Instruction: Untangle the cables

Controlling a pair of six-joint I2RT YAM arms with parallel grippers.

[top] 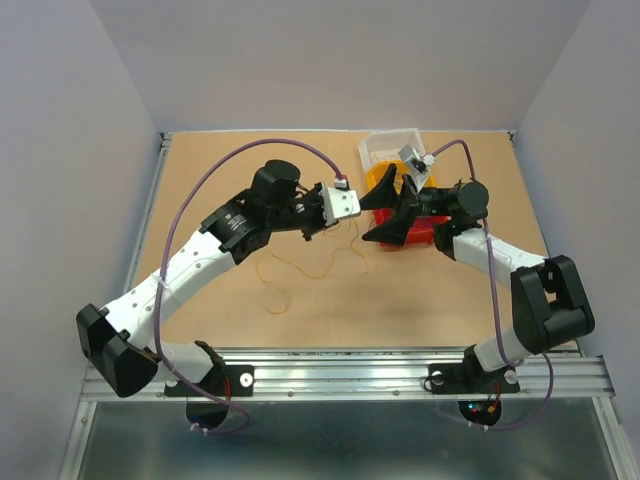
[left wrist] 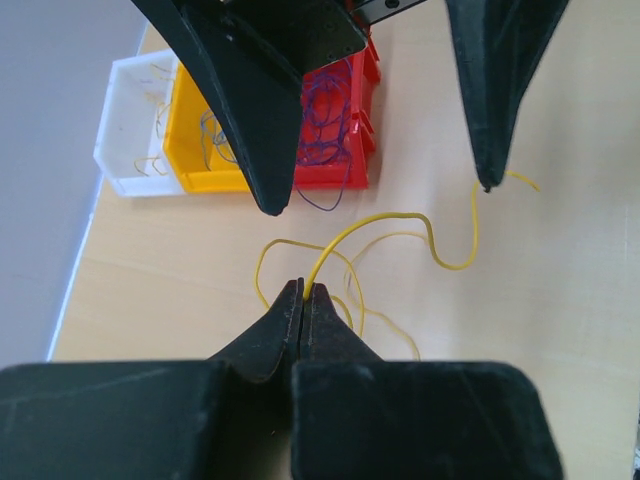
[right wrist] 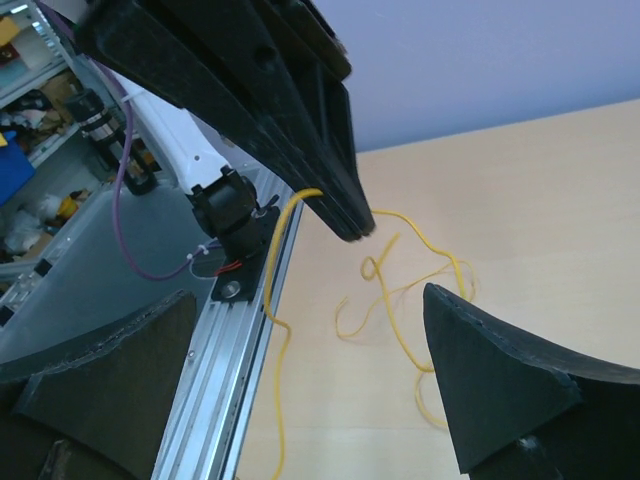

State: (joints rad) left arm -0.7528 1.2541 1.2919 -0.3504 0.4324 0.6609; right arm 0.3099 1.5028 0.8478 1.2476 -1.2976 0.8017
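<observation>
Left fingers (left wrist: 272, 345) tight around a yellow cable (left wrist: 395, 214); right fingers (right wrist: 500, 390) wide apart, empty.

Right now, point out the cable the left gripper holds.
Left wrist view, centre: the yellow cable rises from the shut left gripper and loops right, near the red bin.

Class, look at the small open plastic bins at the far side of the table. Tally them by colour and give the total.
White open-topped plastic bin: 1
Yellow open-topped plastic bin: 1
Red open-topped plastic bin: 1
Total: 3
</observation>
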